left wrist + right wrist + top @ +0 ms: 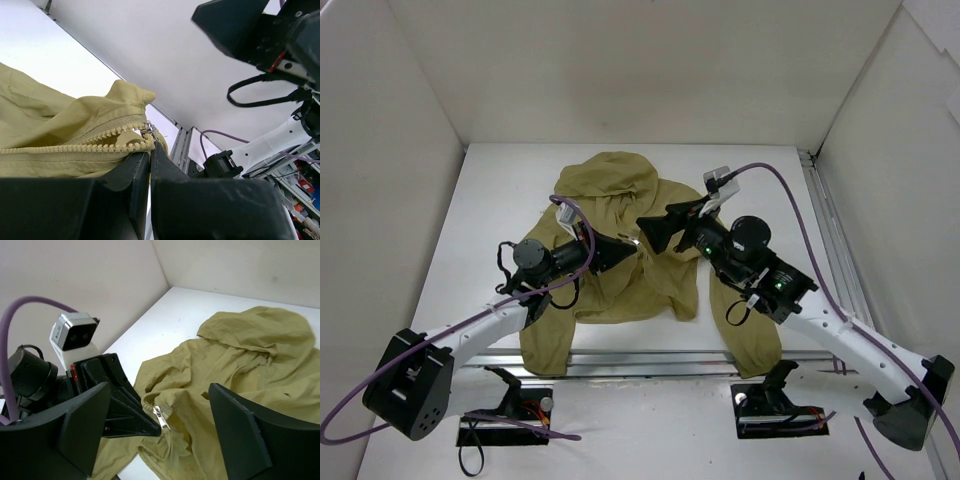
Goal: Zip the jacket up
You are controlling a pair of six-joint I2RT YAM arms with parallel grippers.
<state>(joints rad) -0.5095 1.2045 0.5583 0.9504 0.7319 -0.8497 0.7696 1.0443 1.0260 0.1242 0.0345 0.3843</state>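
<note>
A: Where's the jacket (620, 190)?
B: Middle of the frame, crumpled on the table (500, 200). The left gripper (630, 252) pinches it, seemingly at the zipper pull (161, 417); the right gripper (655, 230) hangs spread just above.

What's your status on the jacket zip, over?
Left claw shut on jacket by the slider. Right claw open above it, holding nothing. Zipper teeth parted beside slider. Nothing blocking it.
</note>
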